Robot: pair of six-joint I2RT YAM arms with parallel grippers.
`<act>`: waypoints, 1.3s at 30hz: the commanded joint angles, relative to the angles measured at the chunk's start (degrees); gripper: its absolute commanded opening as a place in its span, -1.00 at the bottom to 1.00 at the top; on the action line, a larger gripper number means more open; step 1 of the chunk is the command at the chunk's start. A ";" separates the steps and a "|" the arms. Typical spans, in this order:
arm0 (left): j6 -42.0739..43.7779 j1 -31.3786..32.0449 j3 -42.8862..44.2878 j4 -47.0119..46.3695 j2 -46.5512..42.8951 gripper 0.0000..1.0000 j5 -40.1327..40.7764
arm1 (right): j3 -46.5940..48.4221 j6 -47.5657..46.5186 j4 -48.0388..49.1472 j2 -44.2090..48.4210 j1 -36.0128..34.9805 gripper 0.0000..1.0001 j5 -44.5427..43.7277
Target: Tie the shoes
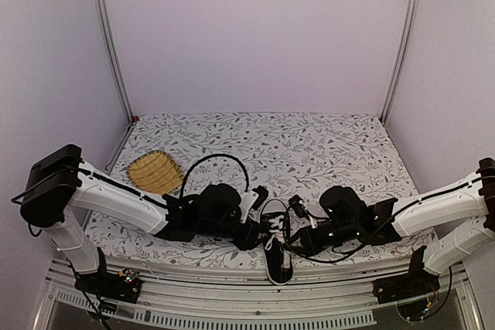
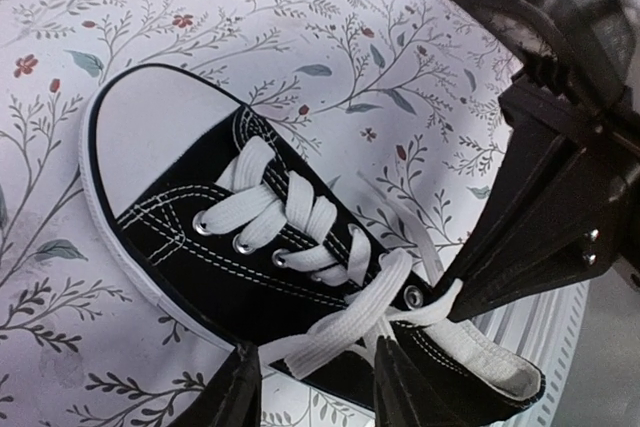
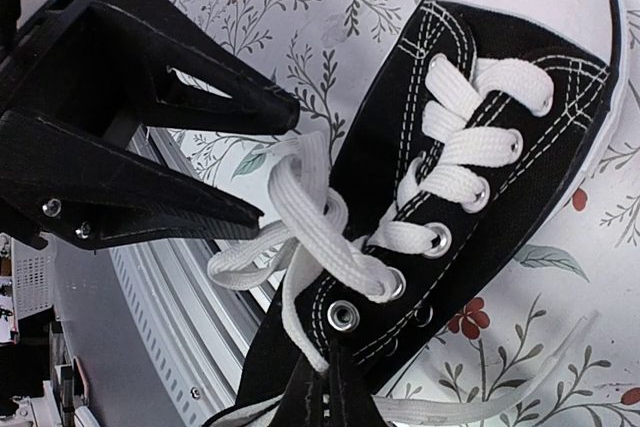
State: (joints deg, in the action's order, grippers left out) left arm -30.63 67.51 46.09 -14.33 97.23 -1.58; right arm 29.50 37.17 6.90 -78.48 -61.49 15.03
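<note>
The black sneaker (image 1: pixel 277 249) with white laces and toe cap lies at the table's near edge, toe pointing away and heel over the rim. In the left wrist view the shoe (image 2: pixel 200 247) fills the middle. My left gripper (image 2: pixel 320 387) is open, its fingers either side of a white lace strand (image 2: pixel 340 332) crossing the tongue. My right gripper (image 3: pixel 328 387) is shut on a white lace (image 3: pixel 300 322) by the top eyelet. From the top view the left gripper (image 1: pixel 259 235) and the right gripper (image 1: pixel 292 243) flank the shoe's laces.
A yellow woven mat (image 1: pixel 155 171) lies at the left of the floral tablecloth (image 1: pixel 325 144). The metal table rim (image 1: pixel 232 287) runs just under the shoe's heel. A loose lace end (image 3: pixel 520 392) trails on the cloth beside the shoe.
</note>
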 commanded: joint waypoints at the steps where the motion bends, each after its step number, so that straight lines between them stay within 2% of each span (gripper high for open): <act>1: 1.09 -0.90 1.71 -1.57 1.63 -0.24 -0.66 | 0.86 0.45 -0.25 0.07 -0.12 -0.96 -0.28; 8: 1.46 -1.19 1.82 -2.08 2.47 -0.37 -0.52 | 0.78 0.53 -0.30 0.17 -0.09 -0.96 -0.06; 20: 1.24 -1.50 1.34 -3.78 2.26 -1.00 -0.51 | 2.07 1.39 -4.57 4.25 -0.11 -0.96 -3.27; 27: 0.67 -1.49 0.18 -5.56 1.24 -1.00 -0.74 | 4.87 1.53 -6.64 3.32 -0.11 -0.96 -5.56; 39: -1.17 -1.44 -1.13 -7.49 -0.04 -1.00 -0.05 | 8.51 -0.03 -5.81 -3.05 -0.09 -0.96 -4.50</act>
State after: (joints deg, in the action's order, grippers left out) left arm -30.52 66.78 46.11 -19.46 99.46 -2.13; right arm 36.60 38.02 0.89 -79.88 -61.49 10.70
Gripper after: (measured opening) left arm 0.002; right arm 0.022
